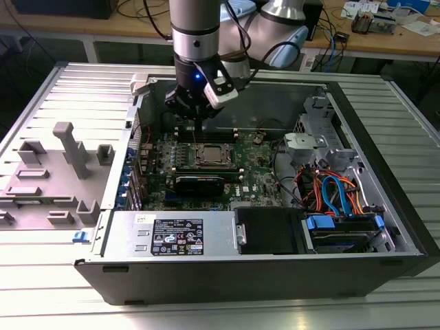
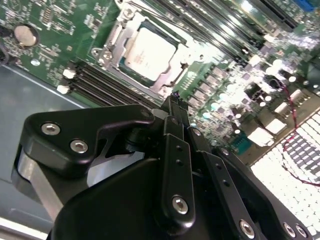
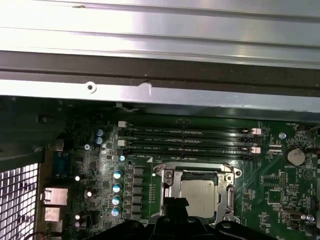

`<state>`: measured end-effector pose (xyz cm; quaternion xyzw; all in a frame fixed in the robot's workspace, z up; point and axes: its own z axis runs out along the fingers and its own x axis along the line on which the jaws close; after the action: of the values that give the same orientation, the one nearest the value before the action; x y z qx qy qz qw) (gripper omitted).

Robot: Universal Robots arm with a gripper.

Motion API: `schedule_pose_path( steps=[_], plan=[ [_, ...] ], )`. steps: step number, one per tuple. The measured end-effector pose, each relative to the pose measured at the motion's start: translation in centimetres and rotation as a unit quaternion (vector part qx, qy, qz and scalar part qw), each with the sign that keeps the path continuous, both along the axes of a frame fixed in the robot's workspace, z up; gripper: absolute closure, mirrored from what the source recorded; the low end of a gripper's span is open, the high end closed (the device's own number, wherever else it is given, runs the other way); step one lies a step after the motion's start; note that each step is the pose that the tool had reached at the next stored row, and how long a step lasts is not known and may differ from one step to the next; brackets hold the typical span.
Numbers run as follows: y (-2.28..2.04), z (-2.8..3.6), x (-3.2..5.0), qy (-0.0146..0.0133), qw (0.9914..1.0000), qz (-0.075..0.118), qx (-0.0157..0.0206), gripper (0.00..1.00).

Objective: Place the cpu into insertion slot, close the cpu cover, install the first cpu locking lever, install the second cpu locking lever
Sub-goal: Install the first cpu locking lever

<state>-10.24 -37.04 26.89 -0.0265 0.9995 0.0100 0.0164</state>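
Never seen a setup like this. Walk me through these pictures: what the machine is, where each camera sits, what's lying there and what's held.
The grey column in the exterior view is a robot arm, filmed by a camera off the arm. It reaches into an open computer case lying on a ribbed metal table. Both wrist views come from cameras riding on the arm, looking at the green circuit board. The black gripper at the arm's end is shut and holds nothing; its tip is near the cpu cover, which lies flat around the cpu already seated in the board. Grey holders stand at the exterior view's left.
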Motion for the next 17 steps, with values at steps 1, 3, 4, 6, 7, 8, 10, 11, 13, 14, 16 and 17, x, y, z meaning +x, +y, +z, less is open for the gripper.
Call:
schedule_pose_path(
  steps=[1, 3, 4, 6, 7, 8, 10, 11, 13, 14, 16, 17],
  plan=[
    [-0.04, -0.01, -0.24, 0.0000, 1.00000, 0.000, 0.0000, 0.89],
    [-0.16, -0.03, -0.71, 0.0000, 1.00000, 0.000, 0.0000, 0.89],
    [-0.20, -0.05, -1.00, -0.0001, 1.00000, 0.000, 0.0001, 0.89],
    [-0.22, -0.06, -1.66, 0.0000, 1.00000, 0.001, 0.0000, 0.89],
    [-0.22, -0.06, -1.96, 0.0000, 1.00000, 0.001, 0.0000, 0.89],
    [-0.22, -0.06, -2.33, 0.0000, 1.00000, 0.001, 0.0000, 0.89],
    [-0.22, -0.07, -2.51, 0.0000, 1.00000, 0.001, 0.0000, 0.89],
    [-0.22, -0.07, -2.55, -0.0001, 1.00000, 0.001, 0.0001, 0.89],
    [-0.14, -0.08, -2.57, 0.0000, 1.00000, 0.001, 0.0000, 0.89],
    [-0.05, -0.09, -2.56, 0.0000, 1.00000, 0.001, 0.0001, 0.89],
    [0.17, -0.12, -2.56, 0.0000, 1.00000, 0.001, 0.0000, 0.89],
    [0.32, -0.15, -2.56, 0.0000, 1.00000, 0.001, 0.0001, 0.89]
  ],
)
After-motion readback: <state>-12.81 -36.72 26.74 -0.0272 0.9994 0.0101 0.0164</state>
